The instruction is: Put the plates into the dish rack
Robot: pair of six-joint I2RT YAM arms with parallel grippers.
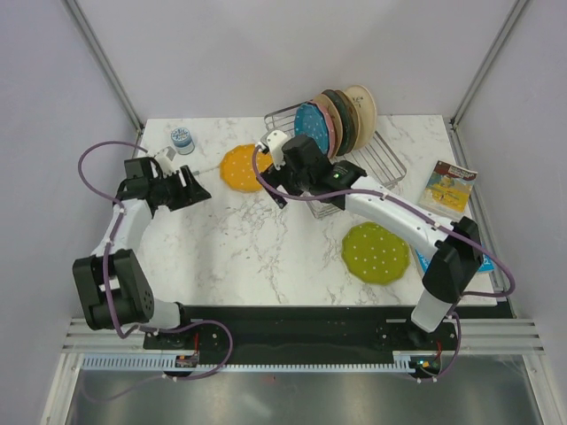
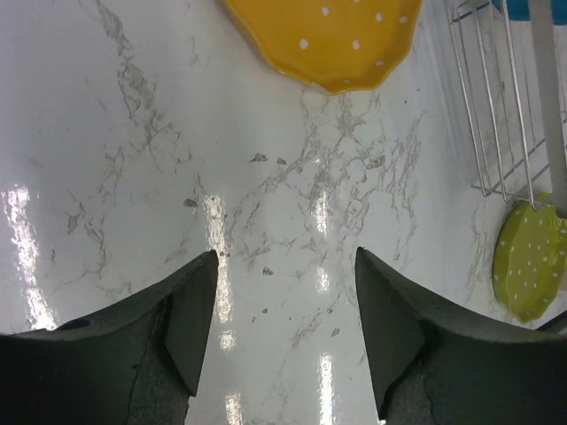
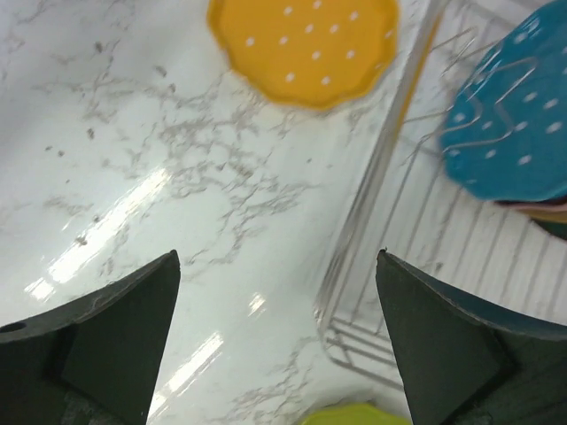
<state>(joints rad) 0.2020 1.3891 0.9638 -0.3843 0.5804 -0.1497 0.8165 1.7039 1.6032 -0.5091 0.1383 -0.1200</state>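
Observation:
The silver wire dish rack (image 1: pixel 376 159) stands at the back right. The blue plate (image 1: pixel 311 127) stands upright at the left of the row in it, with the pink plate (image 1: pixel 328 119) to its right, then plain dark green and cream plates. The orange plate (image 1: pixel 244 166) lies flat on the table left of the rack. The lime green plate (image 1: pixel 376 252) lies flat at the front right. My right gripper (image 1: pixel 273 184) hovers open and empty between the orange plate (image 3: pixel 306 44) and the rack (image 3: pixel 416 221). My left gripper (image 1: pixel 199 190) is open and empty, left of the orange plate (image 2: pixel 332 35).
A small round blue-grey container (image 1: pixel 182 139) stands at the back left. Colourful books (image 1: pixel 448 186) lie at the right edge, one partly under the right arm. The table is white marble, with enclosure walls around it.

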